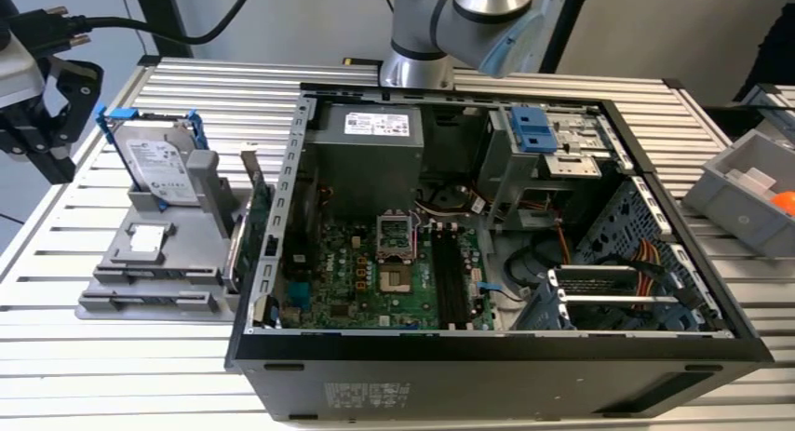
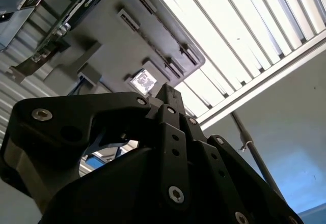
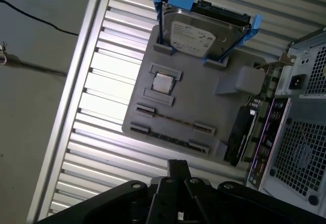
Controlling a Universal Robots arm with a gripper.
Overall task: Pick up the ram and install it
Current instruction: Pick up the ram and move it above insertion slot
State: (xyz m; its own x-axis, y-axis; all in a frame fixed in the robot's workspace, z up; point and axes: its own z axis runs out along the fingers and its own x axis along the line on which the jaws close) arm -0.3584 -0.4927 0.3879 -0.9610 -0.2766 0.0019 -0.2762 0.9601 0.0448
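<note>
Ribbed aluminium bench [image 1: 223, 87] at a computer assembly station: what appears to be the ram [image 3: 174, 120], a thin dark strip seen edge-on, sits between two small holders on a grey parts tray [image 3: 196, 104], not yet picked up. Sharing the tray are a square chip [image 3: 162, 83] just beside it, a hard drive [image 3: 196, 33] in a blue-tabbed frame, and a green expansion card [image 3: 239, 132] standing along the edge nearest the open computer case [image 1: 289, 217]. The robot's hand [image 3: 178, 166] hovers above the tray, apart from the ram, its fingers pressed together and holding nothing. Inside the case, the motherboard's long black slots [image 1: 448, 280] look unfilled. On this showing the work is at the approach stage, before any pickup; a grip on so slim a stick would call for parted fingers squared to its long sides. The ram's chips and colour are too faint to make out, a second dark strip alongside it may be an empty groove, and the arm [image 1: 435, 31] is cut off at the top of the exterior view.
</note>
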